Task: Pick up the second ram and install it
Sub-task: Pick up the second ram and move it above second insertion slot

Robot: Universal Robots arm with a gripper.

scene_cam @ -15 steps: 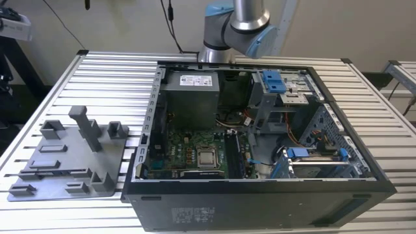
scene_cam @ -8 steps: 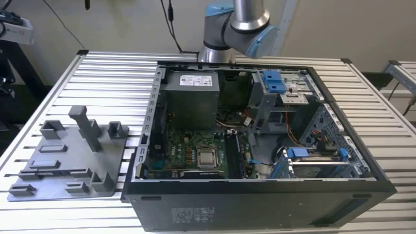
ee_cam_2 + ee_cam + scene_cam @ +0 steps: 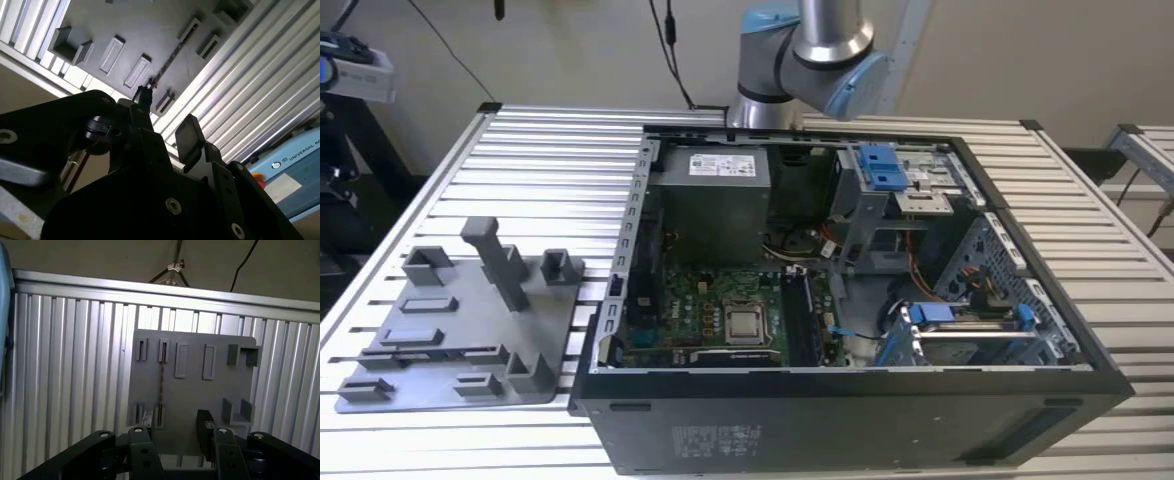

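First wrist view shows the gripper [image 3: 175, 432] released, fingers spread, grasping nothing; beyond it the second ram [image 3: 161, 382] stands on edge in slots of the grey holder tray [image 3: 215, 390]; the tray lies on the tabletop [image 3: 547, 170], on the exterior view's left of the open computer case [image 3: 854, 410].

The exterior view looked down from high up at the worktop [image 3: 547, 150], the open computer case [image 3: 854, 420] and the grey tray [image 3: 560, 330]. Both wrist views looked down past the jaws at that tray, the second closer and tilted.
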